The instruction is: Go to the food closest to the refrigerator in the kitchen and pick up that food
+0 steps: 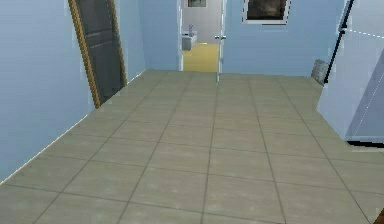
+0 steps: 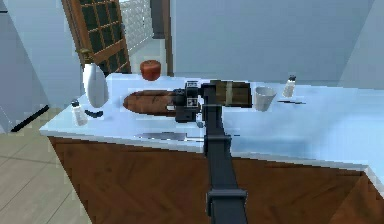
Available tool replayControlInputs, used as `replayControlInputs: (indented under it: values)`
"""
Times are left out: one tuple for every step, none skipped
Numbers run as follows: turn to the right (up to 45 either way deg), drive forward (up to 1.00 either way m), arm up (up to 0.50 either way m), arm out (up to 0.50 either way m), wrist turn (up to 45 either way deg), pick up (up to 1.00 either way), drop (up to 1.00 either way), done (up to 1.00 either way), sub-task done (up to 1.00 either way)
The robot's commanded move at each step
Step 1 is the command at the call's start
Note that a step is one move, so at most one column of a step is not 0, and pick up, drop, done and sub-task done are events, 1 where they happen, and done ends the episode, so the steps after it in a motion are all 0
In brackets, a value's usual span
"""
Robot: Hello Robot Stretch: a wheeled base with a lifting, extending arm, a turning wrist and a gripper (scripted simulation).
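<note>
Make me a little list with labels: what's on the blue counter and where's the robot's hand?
counter: pale blue top, wood front
gripper: near the brown loaf
holding: cannot tell
behind loaf: round red-brown thing
left end: tall white bottle
right of gripper: pale cup, small shaker
floor: beige tiles

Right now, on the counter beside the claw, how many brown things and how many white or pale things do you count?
Brown: 3, the long loaf, the round lump and the box.
White or pale: 4, the tall vessel, the cup, the left shaker and the right shaker.
Total: 7.
</note>
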Motion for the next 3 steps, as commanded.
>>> replayControlInputs:
  values:
    - [0.0,0.0,0.0,0.0,0.0,1.0,0.0,0.0,0.0]
    - [0.0,0.0,0.1,0.0,0.0,0.0,0.0,0.0,0.0]
    - [0.0,0.0,0.0,0.0,0.0,0.0,0.0,1.0,0.0]
